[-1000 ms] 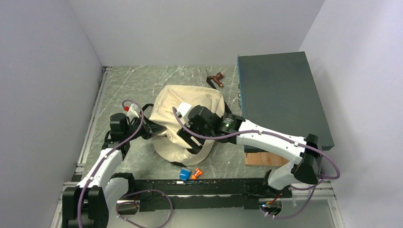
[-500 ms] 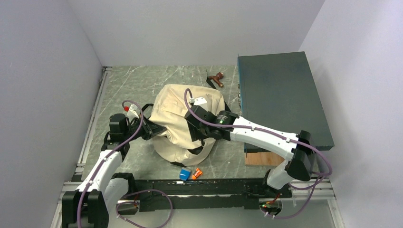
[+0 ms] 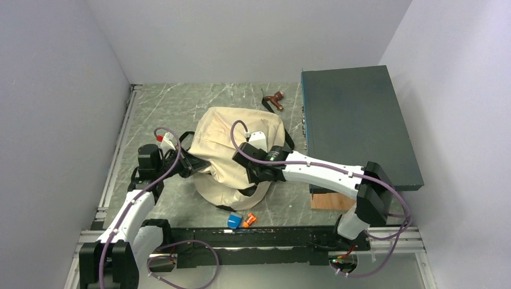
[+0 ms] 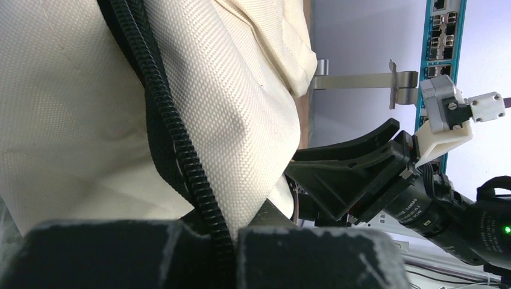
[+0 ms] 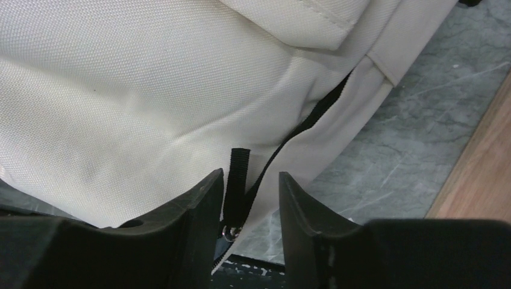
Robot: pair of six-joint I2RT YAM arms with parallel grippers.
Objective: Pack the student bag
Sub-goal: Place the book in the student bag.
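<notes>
The student bag (image 3: 232,147) is a cream canvas backpack lying in the middle of the table. My left gripper (image 3: 196,164) is shut on its left edge. In the left wrist view the pads (image 4: 232,235) pinch cream fabric (image 4: 241,90) beside a black zip line (image 4: 175,150). My right gripper (image 3: 258,174) is low over the bag's near right side. In the right wrist view its jaws (image 5: 250,180) stand open around a black zip pull strap (image 5: 238,174) on the bag (image 5: 132,90), without pinching it. The right gripper also shows in the left wrist view (image 4: 361,180).
A big dark teal flat box (image 3: 355,120) lies at the right on a wooden block (image 3: 328,200). A blue item (image 3: 234,221) and an orange item (image 3: 249,220) lie near the front rail. A brown metal fitting (image 3: 276,99) lies behind the bag.
My right gripper has dropped and moved toward the bag's near right edge, bringing the zip pull between its jaws. The left gripper has held still on the bag.
</notes>
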